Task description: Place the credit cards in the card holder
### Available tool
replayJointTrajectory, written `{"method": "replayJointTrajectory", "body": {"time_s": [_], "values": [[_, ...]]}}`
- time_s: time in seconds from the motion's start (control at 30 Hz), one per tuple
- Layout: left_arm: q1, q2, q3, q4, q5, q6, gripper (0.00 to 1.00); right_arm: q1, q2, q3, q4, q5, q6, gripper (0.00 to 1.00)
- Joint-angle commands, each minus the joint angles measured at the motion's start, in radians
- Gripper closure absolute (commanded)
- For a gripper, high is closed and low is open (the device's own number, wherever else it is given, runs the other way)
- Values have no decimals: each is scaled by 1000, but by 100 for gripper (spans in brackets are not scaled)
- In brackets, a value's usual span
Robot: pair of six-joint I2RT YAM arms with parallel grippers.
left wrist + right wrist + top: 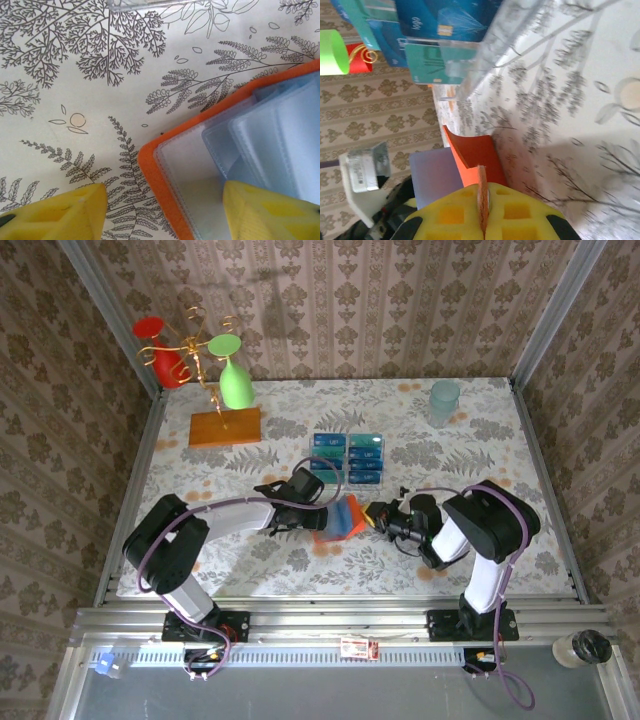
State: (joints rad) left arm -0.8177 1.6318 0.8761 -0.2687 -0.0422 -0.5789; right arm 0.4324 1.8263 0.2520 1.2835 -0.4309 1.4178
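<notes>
Reach decides it: the card holder (340,518) lies open on the counter (480,440) between both arms. The credit cards (348,455) stand in a clear tray (492,40) just beyond it, long edges running left to right. The right fingers (370,512) pinch its orange cover. The left fingers (318,502), spread and empty, straddle its left corner, so we judge them freer to fetch a card.

So the card holder (338,518) sits mid-table, left gripper (322,507) on its left, right gripper (373,513) on its right. The credit cards (365,452) are in the tray (384,460) just behind it, and the wooden slab (224,427) is back left.
</notes>
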Motion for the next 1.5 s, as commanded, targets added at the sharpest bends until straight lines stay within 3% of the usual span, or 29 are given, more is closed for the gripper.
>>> {"method": "replayJointTrajectory", "body": {"time_s": [0.0, 0.43, 1.0, 1.1, 1.27, 1.47], "values": [[-5, -28, -4, 16, -9, 11, 36, 27, -11, -33, -18, 70, -7, 100], [49, -174, -74, 25, -21, -5, 25, 48, -63, -44, -127, 133, -27, 100], [60, -193, -130, 97, 5, -30, 31, 79, -59, -44, -149, 168, -12, 100], [60, -180, -126, 118, 17, -30, 37, 103, -64, -47, -156, 194, -1, 100], [60, -141, -107, 149, 34, -26, 54, 151, -89, -52, -185, 248, 10, 100], [63, -115, -82, 173, 40, -8, 73, 170, -201, -44, -337, 287, -20, 99]]}}
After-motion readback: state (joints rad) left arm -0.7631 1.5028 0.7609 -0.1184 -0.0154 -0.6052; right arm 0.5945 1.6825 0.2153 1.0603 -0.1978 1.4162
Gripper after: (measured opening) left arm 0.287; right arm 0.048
